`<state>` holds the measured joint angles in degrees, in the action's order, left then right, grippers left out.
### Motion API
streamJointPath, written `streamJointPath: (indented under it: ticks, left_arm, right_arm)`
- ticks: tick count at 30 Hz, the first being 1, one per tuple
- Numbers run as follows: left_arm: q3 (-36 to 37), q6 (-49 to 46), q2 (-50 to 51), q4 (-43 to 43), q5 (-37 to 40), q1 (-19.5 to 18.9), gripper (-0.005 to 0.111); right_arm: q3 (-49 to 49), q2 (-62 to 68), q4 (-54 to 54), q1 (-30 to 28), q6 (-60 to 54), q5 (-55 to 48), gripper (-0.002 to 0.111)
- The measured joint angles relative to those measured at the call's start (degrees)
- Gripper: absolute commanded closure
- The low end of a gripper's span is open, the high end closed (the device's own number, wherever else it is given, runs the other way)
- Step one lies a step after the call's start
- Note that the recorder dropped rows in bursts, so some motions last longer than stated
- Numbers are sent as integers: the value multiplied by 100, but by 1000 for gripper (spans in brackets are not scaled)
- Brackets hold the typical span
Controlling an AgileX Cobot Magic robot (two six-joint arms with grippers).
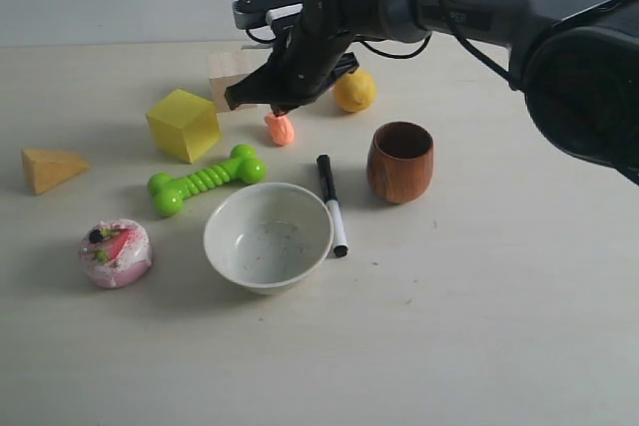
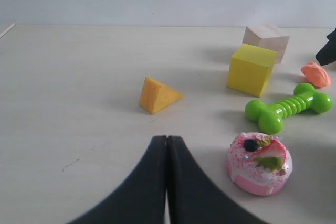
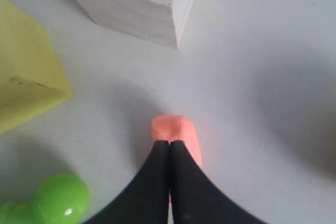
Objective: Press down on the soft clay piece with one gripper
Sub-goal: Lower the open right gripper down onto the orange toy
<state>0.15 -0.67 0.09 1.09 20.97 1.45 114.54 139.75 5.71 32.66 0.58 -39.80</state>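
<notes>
My right arm point(image 1: 519, 7) stretches in over the worktop point(image 1: 479, 326), wrist tipped down, right gripper point(image 3: 169, 142) with jaws clenched, tips over the clay point(image 3: 176, 129) lying between cube point(image 1: 184, 124) and lemon point(image 1: 354, 90); left gripper point(image 2: 167, 138) jaws also clenched, empty

The right arm's hand point(image 1: 276, 105) hangs directly over the soft clay piece point(image 1: 281, 130), its tips at the lump's top. The clay lies on the worktop point(image 1: 479, 326) between the yellow cube point(image 1: 184, 124) and the lemon point(image 1: 354, 90).
</notes>
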Motion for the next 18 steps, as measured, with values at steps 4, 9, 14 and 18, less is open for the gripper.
streamJointPath:
  ticks: [4,9,14,18]
  left_arm:
    - [0,0,0,0,0,0,107]
    - [0,0,0,0,0,0,107]
    - [0,0,0,0,0,0,107]
    - [0,0,0,0,0,0,107]
  right_arm:
    - [0,0,0,21,0,-23,108]
    - [0,38,-82,21,-14,-41,108]
    - [0,123,-126,21,-14,-11,108]
    - [0,126,-126,21,-14,55,108]
